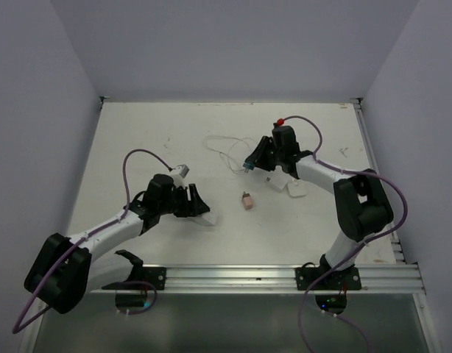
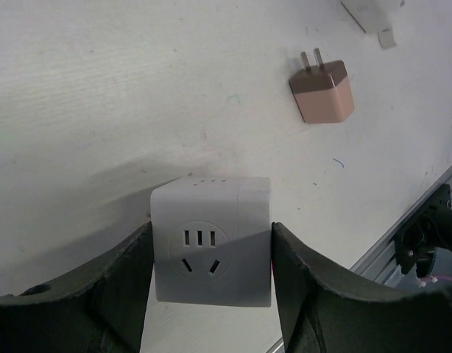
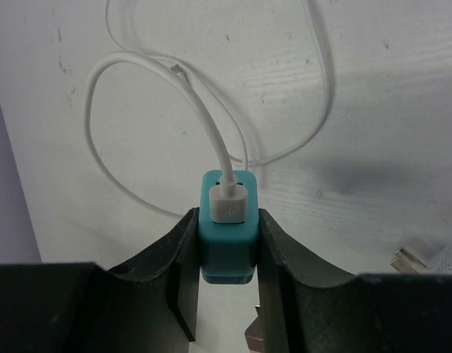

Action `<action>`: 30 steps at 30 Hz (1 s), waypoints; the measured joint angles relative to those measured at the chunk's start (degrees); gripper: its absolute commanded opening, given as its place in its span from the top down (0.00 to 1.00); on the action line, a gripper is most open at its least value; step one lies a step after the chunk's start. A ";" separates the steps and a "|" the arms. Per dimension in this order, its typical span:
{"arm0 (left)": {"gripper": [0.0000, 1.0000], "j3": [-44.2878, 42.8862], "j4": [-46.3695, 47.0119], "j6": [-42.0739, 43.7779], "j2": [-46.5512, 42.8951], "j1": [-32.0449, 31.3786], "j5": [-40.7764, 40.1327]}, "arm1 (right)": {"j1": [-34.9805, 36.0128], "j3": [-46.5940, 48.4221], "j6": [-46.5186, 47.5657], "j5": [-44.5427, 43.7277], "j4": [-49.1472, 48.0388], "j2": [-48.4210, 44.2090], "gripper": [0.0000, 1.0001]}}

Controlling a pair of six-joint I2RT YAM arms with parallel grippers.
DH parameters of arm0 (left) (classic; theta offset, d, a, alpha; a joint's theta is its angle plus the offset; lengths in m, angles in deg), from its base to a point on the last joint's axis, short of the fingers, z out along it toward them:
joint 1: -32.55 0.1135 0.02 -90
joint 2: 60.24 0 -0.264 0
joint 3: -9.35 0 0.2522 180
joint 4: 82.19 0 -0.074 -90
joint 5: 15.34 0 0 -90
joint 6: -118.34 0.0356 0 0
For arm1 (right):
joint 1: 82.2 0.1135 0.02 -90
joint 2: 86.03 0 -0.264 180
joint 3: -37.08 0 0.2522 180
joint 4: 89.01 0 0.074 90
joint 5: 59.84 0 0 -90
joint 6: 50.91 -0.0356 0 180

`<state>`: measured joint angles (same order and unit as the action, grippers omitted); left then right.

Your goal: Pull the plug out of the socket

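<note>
The socket (image 2: 211, 250), a white cube with empty slots on its facing side, is held off the table between the left gripper's (image 2: 211, 246) black fingers, which are shut on its two sides. From above, the socket (image 1: 209, 218) shows at the left gripper (image 1: 200, 209), left of centre. The plug (image 3: 227, 232) is a small teal block with a white USB connector and cable (image 3: 138, 95) in its top. My right gripper (image 3: 227, 246) is shut on it. In the top view the right gripper (image 1: 249, 166) holds the plug well apart from the socket, further back and to the right.
A pink plug (image 1: 246, 199) with bare prongs lies between the two arms, also in the left wrist view as the pink plug (image 2: 323, 92). Two flat white plugs (image 1: 288, 185) lie under the right arm. The white cable (image 1: 224, 147) loops across the table behind them.
</note>
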<state>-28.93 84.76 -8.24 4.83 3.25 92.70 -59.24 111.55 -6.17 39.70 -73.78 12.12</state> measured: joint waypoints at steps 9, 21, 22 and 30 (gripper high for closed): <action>1.00 0.96 7.28 -1.64 0.87 7.23 3.23 | -0.79 -4.02 1.07 5.49 -2.82 3.50 0.67; 1.00 0.96 23.15 -8.74 14.49 9.92 9.49 | -1.31 -4.81 4.79 5.79 -0.96 4.52 0.22; 1.00 0.96 24.52 -9.42 15.45 9.99 10.19 | -1.33 -4.79 5.66 5.29 -0.20 4.02 0.20; 0.81 1.49 29.59 -10.93 18.23 10.05 11.72 | -1.49 -4.81 13.35 -1.16 9.05 -11.61 0.07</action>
<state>-27.44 114.35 -19.17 23.06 13.30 104.42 -60.73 106.74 7.19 38.54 -64.73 0.52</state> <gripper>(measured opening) 0.620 0.914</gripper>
